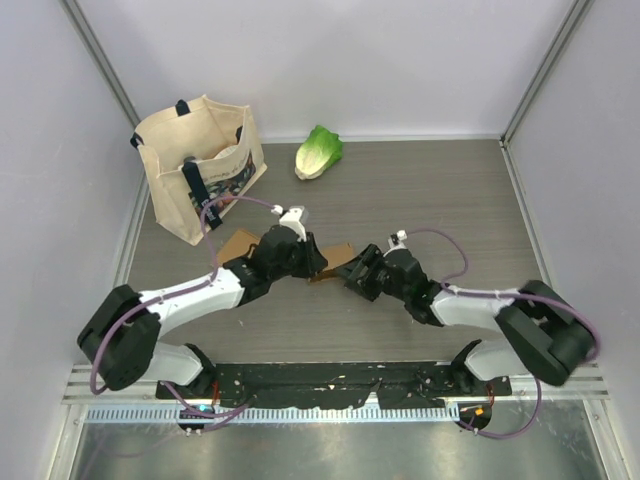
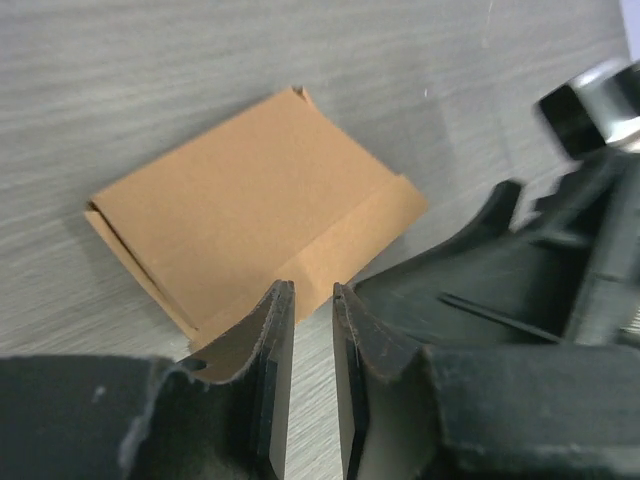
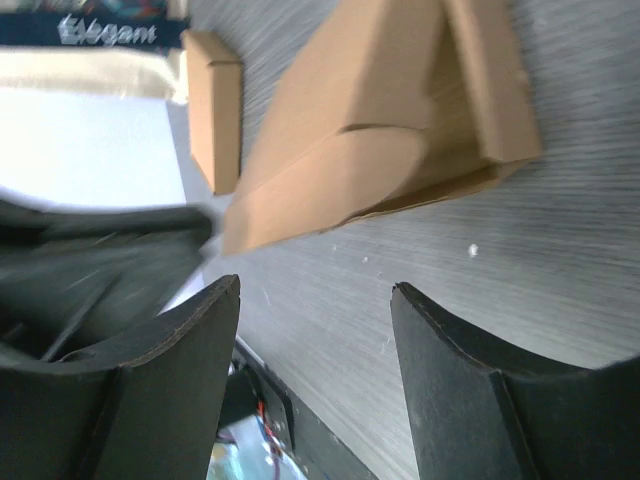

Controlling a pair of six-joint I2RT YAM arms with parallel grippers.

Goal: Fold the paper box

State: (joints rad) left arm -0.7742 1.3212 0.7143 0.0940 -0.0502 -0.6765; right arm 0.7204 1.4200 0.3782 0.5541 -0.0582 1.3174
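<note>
Paper box (image 1: 338, 256): brown card, partly folded, lying on the counter (image 1: 440, 190), right of the tote bag (image 1: 200, 165).
Left gripper (image 2: 313, 295): at the box's bag-side edge; jaws narrowly apart, nothing between.
Right gripper (image 3: 315, 295): on the box's side away from the bag; jaws wide apart, empty.

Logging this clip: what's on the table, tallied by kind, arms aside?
paper boxes: 2
tote bag: 1
lettuce head: 1
Total: 4
</note>
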